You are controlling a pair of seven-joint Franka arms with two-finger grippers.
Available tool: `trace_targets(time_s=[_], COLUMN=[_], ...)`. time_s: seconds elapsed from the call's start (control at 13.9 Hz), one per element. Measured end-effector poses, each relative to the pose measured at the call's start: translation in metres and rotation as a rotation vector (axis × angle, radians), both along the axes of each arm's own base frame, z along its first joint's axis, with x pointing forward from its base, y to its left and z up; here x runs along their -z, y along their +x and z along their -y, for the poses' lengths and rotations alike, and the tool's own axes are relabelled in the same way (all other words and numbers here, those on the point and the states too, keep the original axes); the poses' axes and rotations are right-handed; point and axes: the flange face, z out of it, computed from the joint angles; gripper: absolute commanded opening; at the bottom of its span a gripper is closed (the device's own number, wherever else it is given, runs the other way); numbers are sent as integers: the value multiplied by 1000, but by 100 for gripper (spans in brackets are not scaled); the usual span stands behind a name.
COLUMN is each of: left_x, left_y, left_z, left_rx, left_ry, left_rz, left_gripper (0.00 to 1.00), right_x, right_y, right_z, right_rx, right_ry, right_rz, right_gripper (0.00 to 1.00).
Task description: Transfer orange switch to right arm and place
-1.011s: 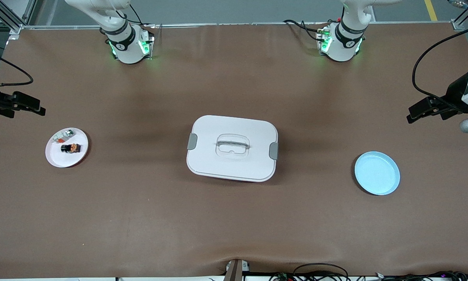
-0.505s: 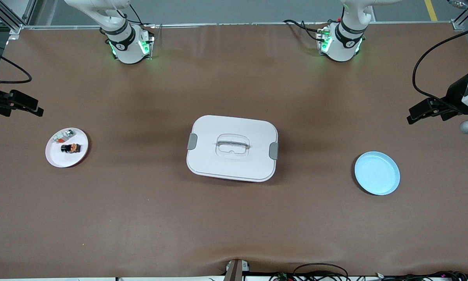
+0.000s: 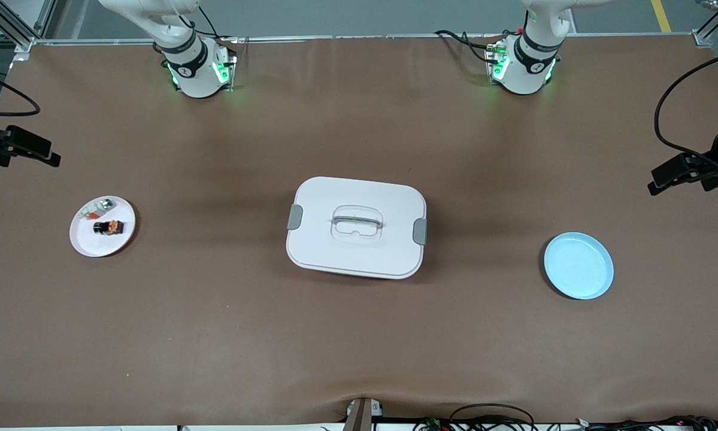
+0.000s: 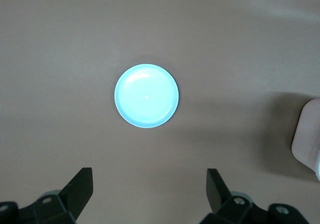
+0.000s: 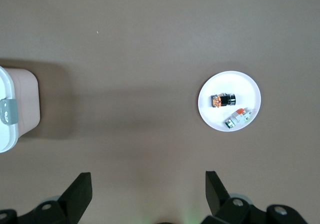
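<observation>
The orange switch [image 3: 108,227], a tiny black block with an orange face, lies on a white plate [image 3: 89,242] toward the right arm's end of the table. In the right wrist view the orange switch [image 5: 223,100] sits on that same white plate [image 5: 235,84]. My right gripper [image 3: 46,154] hangs open and empty over bare table close to that plate, and the right gripper [image 5: 148,189] shows wide-apart fingers. My left gripper [image 3: 661,181] is open and empty over the table at the left arm's end. The left gripper [image 4: 150,189] looks down on a blue plate [image 4: 146,96].
A white-grey small part [image 3: 98,208] with a red-orange bit shares the white plate. A white lidded box [image 3: 356,227] with grey clips stands mid-table. The blue plate [image 3: 578,266] lies empty toward the left arm's end. Cables run along the table's front edge.
Both grippers have drifted outward toward their own ends of the table, the right one also up the front view. The plates, the box and the switch have not moved.
</observation>
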Motion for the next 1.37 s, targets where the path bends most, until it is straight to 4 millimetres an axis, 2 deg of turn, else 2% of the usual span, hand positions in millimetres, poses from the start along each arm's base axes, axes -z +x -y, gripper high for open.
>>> trace_targets(time_s=[0.22, 0.51, 0.79, 1.37], left_x=[0, -2, -2, -3], left_y=[2, 2, 2, 2], left_z=[7, 11, 11, 11], left_rx=[13, 20, 19, 20], left_ry=[0, -1, -1, -1], left_rz=[8, 15, 15, 15], left_gripper=[100, 100, 100, 100], right_x=[-9, -12, -10, -17], right_y=[-14, -16, -16, -18], right_z=[1, -3, -27, -46], right_rx=[0, -9, -21, -17], right_ry=[6, 9, 3, -26], right_rz=[-77, -92, -105, -84], right_gripper=[100, 100, 100, 100])
